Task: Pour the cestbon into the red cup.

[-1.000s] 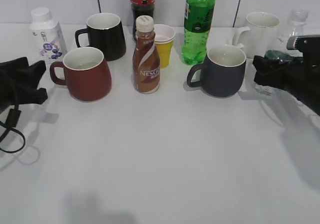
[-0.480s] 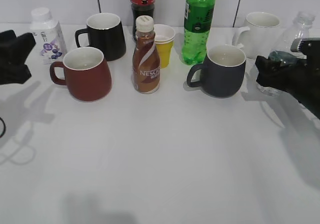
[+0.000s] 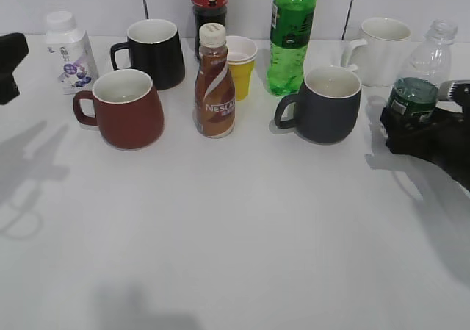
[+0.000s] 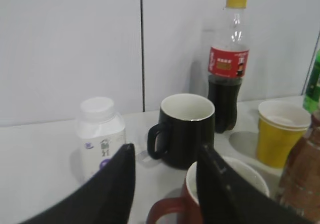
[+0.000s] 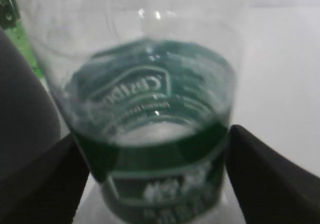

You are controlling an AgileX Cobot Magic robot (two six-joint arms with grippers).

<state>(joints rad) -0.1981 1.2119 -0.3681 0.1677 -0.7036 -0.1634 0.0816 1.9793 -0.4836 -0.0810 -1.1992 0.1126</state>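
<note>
— Two grippers, so what is each doing?
— On the right side, the right gripper [image 3: 400,120] has its black fingers [image 5: 260,179] open on either side of the cestbon [image 3: 417,80], at the dark green label. The bottle stands upright between them, its open neck above the gripper.
— And the other one?
— At the far left edge of the exterior view, the left gripper [image 4: 165,184] hangs above the table [image 3: 242,220], its jaws spread with nothing between them.
— Where is the red cup?
— Just below and ahead of the left gripper; through the wrist camera the red cup [image 3: 123,108] shows between and under the spread fingers, handle toward that gripper. It is well apart from the right gripper, across the table.
— What lies between cup and bottle?
— From the right gripper going left: a dark grey mug [image 3: 327,103] quite near it, a green soda bottle [image 3: 291,36], a yellow paper cup [image 3: 240,65] and a brown Nescafe bottle [image 3: 214,81]. A white mug [image 3: 382,51] sits just behind the cestbon bottle. Beyond the left gripper are a black mug [image 4: 185,129], a small white bottle [image 4: 101,134] and a cola bottle [image 4: 227,64].
</note>
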